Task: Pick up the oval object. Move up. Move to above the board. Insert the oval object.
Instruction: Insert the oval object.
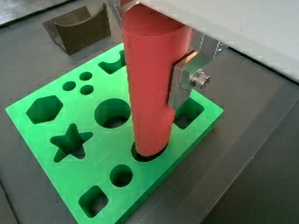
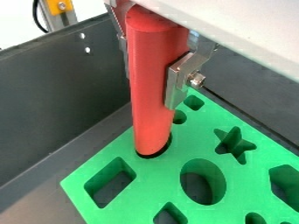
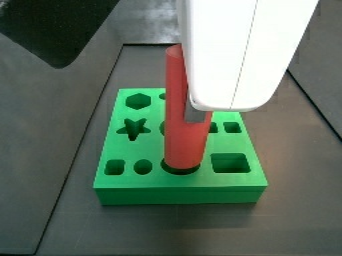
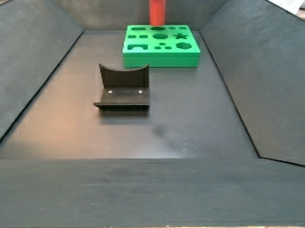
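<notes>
1. The board (image 3: 181,170) lies flat on the dark floor, directly under the gripper (image 1: 176,86). From my remote seat, both side views show it with its cut-outs facing up. I read the move to above the board as done.

2. The oval object (image 1: 152,87) stands upright, and the gripper holds it. Its lower end hangs just above a hole of the board, and a dark rim of that hole shows around its foot in both wrist views. All of its length is still above the green surface (image 2: 152,92). So by my judgement the pick-up and the lift are finished and the insertion has not yet begun. What is left is to press the rod down and then let go.

3. The fixture (image 4: 123,89) stands on the floor well away from the gripper, nearer the side camera. It plays no part now.

4. On the gripper, one silver finger plate (image 1: 179,83) lies flat against the side of the red rod, well above the board. The opposite finger is hidden behind the rod. I take the claw as clenched on the oval object, since the rod hangs straight in it.

5. The rod's end has not yet entered the hole in these pictures.
</notes>
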Motion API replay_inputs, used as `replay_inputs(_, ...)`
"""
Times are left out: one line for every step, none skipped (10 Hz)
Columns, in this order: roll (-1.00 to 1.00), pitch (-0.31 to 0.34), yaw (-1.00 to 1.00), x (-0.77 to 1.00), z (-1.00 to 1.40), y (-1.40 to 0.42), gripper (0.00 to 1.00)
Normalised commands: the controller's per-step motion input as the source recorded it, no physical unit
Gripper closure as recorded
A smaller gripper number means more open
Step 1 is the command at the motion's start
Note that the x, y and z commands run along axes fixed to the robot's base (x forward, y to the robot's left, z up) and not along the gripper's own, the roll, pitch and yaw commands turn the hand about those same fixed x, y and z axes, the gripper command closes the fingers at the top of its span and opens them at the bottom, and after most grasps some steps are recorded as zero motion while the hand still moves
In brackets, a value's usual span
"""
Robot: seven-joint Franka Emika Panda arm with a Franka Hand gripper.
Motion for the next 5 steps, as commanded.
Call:
replay_inputs(0.09,0.0,-0.01,0.0,-0.35,-0.03,1.0)
replay_inputs(0.06,0.0,0.0,0.0,-0.29,0.0,1.0)
replay_inputs(0.02,0.0,-0.03,0.02,-0.17,-0.01,1.0)
replay_inputs(0.0,-0.059,-0.13,0.16,-0.29,-0.17,1.0)
replay_inputs(0.0,-0.07,-0.11,0.2,-0.32,-0.25,1.0)
